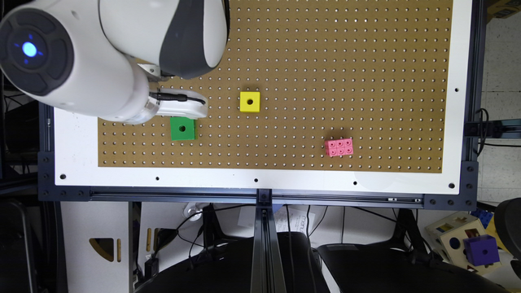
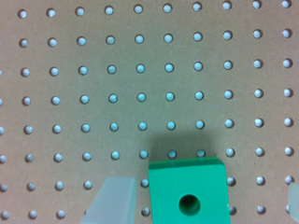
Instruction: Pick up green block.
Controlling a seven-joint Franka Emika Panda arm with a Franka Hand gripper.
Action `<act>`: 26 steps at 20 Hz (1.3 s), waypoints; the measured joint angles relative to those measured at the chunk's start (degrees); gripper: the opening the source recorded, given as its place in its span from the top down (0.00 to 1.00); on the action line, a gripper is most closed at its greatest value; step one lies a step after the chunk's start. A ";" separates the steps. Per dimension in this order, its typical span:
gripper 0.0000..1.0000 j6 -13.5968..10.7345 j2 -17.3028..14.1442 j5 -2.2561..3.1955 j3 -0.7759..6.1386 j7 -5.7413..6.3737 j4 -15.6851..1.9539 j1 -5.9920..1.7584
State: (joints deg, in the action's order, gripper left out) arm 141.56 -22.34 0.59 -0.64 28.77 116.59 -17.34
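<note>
The green block [image 1: 182, 128] is a bright green square with a round dark hole in its top, lying flat on the brown pegboard [image 1: 325, 61] toward the exterior view's left. My gripper [image 1: 182, 109] shows as a white part just beyond the block, partly overlapping its far edge. In the wrist view the green block [image 2: 189, 191] lies between my two pale fingers [image 2: 114, 198]. One finger stands close beside it and the other is far off at the picture's edge. The gripper [image 2: 204, 190] is open and holds nothing.
A yellow block [image 1: 249, 101] with a hole sits on the board to the exterior view's right of the gripper. A pink studded brick [image 1: 339, 147] lies farther right, near the board's front. The white table border [image 1: 260, 179] runs along the front edge.
</note>
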 joint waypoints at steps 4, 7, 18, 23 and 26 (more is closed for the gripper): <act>0.00 0.65 -1.98 0.00 0.02 0.00 -1.21 0.00; 0.00 1.03 -2.95 0.00 0.05 0.00 -1.33 0.01; 0.00 3.27 -12.26 0.00 0.49 0.00 -8.63 0.03; 0.00 3.79 -14.26 -0.08 0.60 -0.02 -9.83 0.00; 1.00 3.74 -14.20 -0.08 0.61 -0.01 -9.85 0.00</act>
State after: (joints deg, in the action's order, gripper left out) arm 145.30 -36.54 0.51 -0.04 28.76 106.74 -17.34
